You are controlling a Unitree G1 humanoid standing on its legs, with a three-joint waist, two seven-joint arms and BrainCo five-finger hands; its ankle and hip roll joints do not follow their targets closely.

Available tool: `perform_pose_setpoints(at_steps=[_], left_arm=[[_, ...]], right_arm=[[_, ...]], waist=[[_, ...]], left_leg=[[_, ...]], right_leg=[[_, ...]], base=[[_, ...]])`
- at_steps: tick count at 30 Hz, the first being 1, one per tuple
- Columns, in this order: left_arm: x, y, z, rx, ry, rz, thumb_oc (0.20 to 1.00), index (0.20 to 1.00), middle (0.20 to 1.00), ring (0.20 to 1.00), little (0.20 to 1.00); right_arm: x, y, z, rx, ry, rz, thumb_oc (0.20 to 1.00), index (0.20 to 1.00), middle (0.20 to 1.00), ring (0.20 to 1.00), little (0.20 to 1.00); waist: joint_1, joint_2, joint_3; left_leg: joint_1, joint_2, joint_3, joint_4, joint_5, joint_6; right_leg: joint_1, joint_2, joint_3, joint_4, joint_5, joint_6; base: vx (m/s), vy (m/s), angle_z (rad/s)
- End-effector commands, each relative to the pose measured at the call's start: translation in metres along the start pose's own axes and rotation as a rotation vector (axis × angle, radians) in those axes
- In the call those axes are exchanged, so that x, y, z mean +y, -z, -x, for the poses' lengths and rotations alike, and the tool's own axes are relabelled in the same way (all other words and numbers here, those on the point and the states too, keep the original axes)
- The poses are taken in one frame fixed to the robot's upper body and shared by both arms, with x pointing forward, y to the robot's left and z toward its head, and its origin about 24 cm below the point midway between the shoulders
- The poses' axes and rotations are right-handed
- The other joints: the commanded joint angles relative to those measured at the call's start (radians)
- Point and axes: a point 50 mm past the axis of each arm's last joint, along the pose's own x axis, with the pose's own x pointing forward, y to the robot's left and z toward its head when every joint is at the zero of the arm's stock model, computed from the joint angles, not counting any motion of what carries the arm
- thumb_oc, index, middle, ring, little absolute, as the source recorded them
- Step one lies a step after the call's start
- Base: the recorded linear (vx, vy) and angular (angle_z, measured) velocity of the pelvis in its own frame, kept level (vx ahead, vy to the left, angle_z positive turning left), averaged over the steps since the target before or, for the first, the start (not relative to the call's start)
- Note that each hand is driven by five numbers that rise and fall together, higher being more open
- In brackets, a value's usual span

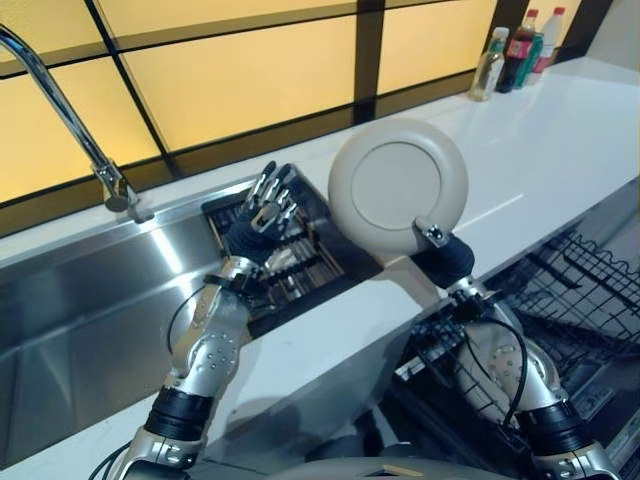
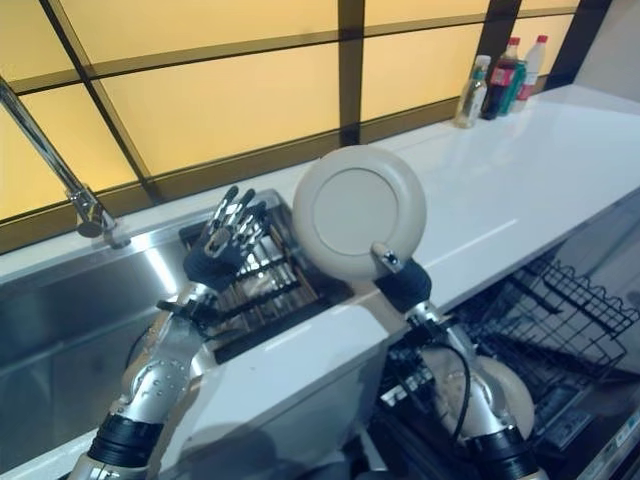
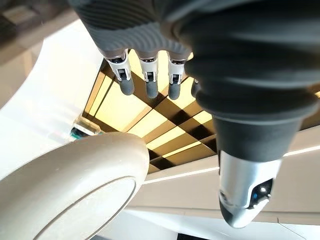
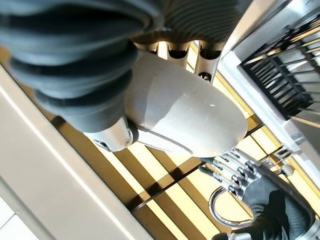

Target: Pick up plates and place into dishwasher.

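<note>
From the left eye view I see my right hand (image 1: 437,243) pinching a cream plate (image 1: 398,186) by its lower rim, thumb on the face, holding it upright over the white counter (image 1: 560,150). My left hand (image 1: 262,215) sits at nine o'clock of the plate, fingers straight and released, above the dark drying rack (image 1: 300,265) set in the steel sink (image 1: 90,310). A faucet (image 1: 70,125) rises at ten o'clock of that hand, and bottles (image 1: 515,55) stand on the counter at one o'clock of the plate. The dishwasher rack (image 1: 570,280) lies open at four o'clock of the plate.

The right eye view shows the same: plate upright, pinched at six o'clock on its rim.

In the left wrist view my fingers (image 3: 147,80) point out straight, holding nothing, with the plate's rim just beyond them.

In the right wrist view the thumb (image 4: 112,135) presses the plate's face while the fingers wrap behind it; the left hand shows past the plate.
</note>
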Motion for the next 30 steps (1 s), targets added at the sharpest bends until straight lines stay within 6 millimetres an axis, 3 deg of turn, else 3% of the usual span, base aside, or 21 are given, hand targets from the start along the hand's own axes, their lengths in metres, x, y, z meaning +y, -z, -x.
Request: perform_pose_setpoints(at_steps=[1, 5, 8, 11, 12, 17, 22, 26, 30], left_arm=[[0.003, -0.016, 0.002, -0.084, 0.006, -0.064, 1.000, 1.000, 1.000, 1.000, 1.000], [0.002, -0.015, 0.001, -0.060, 0.021, -0.042, 1.000, 1.000, 1.000, 1.000, 1.000], [0.001, -0.012, 0.000, -0.038, 0.042, -0.047, 1.000, 1.000, 1.000, 1.000, 1.000], [0.001, -0.011, 0.000, -0.033, 0.046, -0.049, 1.000, 1.000, 1.000, 1.000, 1.000], [0.001, -0.009, 0.000, -0.020, 0.046, -0.049, 1.000, 1.000, 1.000, 1.000, 1.000], [0.005, -0.008, -0.001, -0.021, 0.016, -0.053, 1.000, 1.000, 1.000, 1.000, 1.000], [0.005, -0.002, -0.002, -0.021, 0.008, -0.035, 1.000, 1.000, 1.000, 1.000, 1.000], [0.009, -0.004, 0.006, -0.060, -0.036, -0.039, 1.000, 1.000, 1.000, 1.000, 1.000], [0.016, -0.008, 0.023, -0.057, -0.036, -0.036, 1.000, 1.000, 1.000, 1.000, 1.000]], right_arm=[[0.007, -0.014, -0.006, -0.123, -0.038, -0.007, 0.200, 0.200, 0.200, 0.200, 0.200], [0.003, -0.014, -0.008, -0.138, -0.030, -0.012, 0.200, 0.200, 0.200, 0.200, 0.200], [0.002, -0.017, -0.007, -0.167, -0.017, -0.010, 0.200, 0.200, 0.200, 0.200, 0.200], [0.001, -0.017, -0.007, -0.173, -0.014, -0.009, 0.200, 0.200, 0.200, 0.200, 0.200], [0.000, -0.015, -0.007, -0.177, 0.002, 0.002, 0.200, 0.200, 0.200, 0.200, 0.200], [-0.004, -0.012, -0.007, -0.170, 0.031, 0.010, 0.200, 0.200, 0.200, 0.200, 0.200], [-0.010, -0.022, -0.005, -0.212, 0.116, 0.106, 0.200, 0.200, 0.200, 0.200, 0.200], [-0.015, -0.032, -0.010, -0.195, 0.173, 0.250, 0.200, 0.200, 0.200, 0.200, 0.200], [-0.019, -0.043, 0.002, -0.209, 0.202, 0.306, 0.200, 0.200, 0.200, 0.200, 0.200]], waist=[[0.015, -0.019, -0.011], [0.053, -0.011, 0.003], [0.090, -0.030, 0.001], [0.099, -0.039, -0.002], [0.125, -0.067, -0.019], [0.123, -0.074, -0.026], [0.102, -0.079, -0.017], [0.127, -0.086, 0.006], [0.118, -0.070, 0.002]], left_leg=[[-0.120, -0.046, -0.058, 0.108, -0.032, 0.076], [-0.147, -0.022, -0.034, 0.091, 0.001, 0.082], [-0.199, -0.023, -0.034, 0.107, 0.018, 0.080], [-0.212, -0.026, -0.032, 0.112, 0.020, 0.080], [-0.237, -0.035, -0.009, 0.126, 0.021, 0.081], [-0.241, -0.004, 0.031, 0.122, 0.033, 0.050], [-0.267, 0.035, 0.060, 0.176, 0.029, 0.030], [-0.291, 0.012, -0.122, 0.286, -0.026, 0.016], [-0.255, 0.011, -0.128, 0.235, -0.019, 0.025]], right_leg=[[-0.058, -0.062, -0.075, 0.177, 0.033, 0.077], [-0.067, -0.080, -0.169, 0.411, 0.008, 0.063], [-0.006, -0.110, -0.204, 0.450, -0.002, 0.065], [0.022, -0.122, -0.215, 0.443, -0.001, 0.068], [0.110, -0.165, -0.256, 0.356, 0.004, 0.081], [0.141, -0.151, -0.291, 0.193, -0.081, 0.078], [0.137, -0.113, -0.282, 0.154, -0.137, 0.055], [0.126, -0.102, -0.180, 0.111, -0.146, 0.016], [0.093, -0.096, -0.143, 0.125, -0.119, 0.024]], base=[[-0.17, 0.035, 0.02], [-0.17, 0.028, -0.25], [-0.14, -0.059, -0.07], [-0.06, -0.081, -0.10], [-0.11, -0.214, -0.36], [-0.06, -0.170, -0.79], [-0.03, -0.134, -0.42], [0.01, -0.067, -0.37], [0.03, 0.042, -0.86]])
